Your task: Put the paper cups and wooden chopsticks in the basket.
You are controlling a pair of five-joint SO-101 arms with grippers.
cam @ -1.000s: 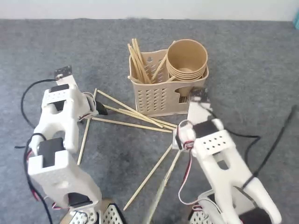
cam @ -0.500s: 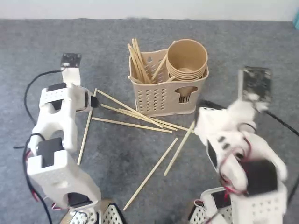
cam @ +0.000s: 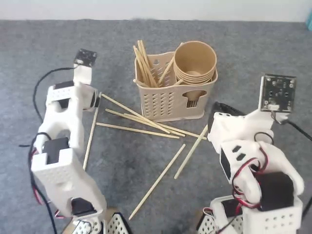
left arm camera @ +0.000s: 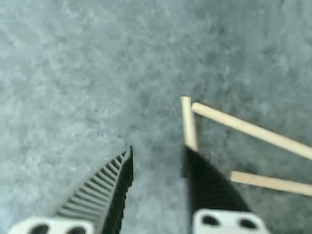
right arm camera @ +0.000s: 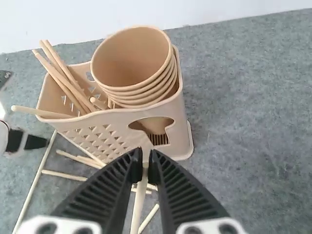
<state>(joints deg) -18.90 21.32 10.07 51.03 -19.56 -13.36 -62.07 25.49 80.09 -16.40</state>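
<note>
Wooden chopstick [right arm camera: 138,197] is pinched between the near-closed jaws of the right gripper [right arm camera: 142,158] at lower centre of the right wrist view, just before the basket [right arm camera: 109,139] holding the stacked paper cups [right arm camera: 131,58]. Raise it until its trailing end clears the rim, then release over the compartment with the other sticks [right arm camera: 63,73]. Left gripper [left arm camera: 157,152], jaws spread at the high view's upper left, should straddle 1 loose stick [left arm camera: 188,122] before closing.

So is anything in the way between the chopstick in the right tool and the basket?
Nothing visible stands between the right tool, shut on a thin wooden chopstick, and the beige perforated plastic basket. The stack of brown paper cups fills the right half of it, though.
</note>
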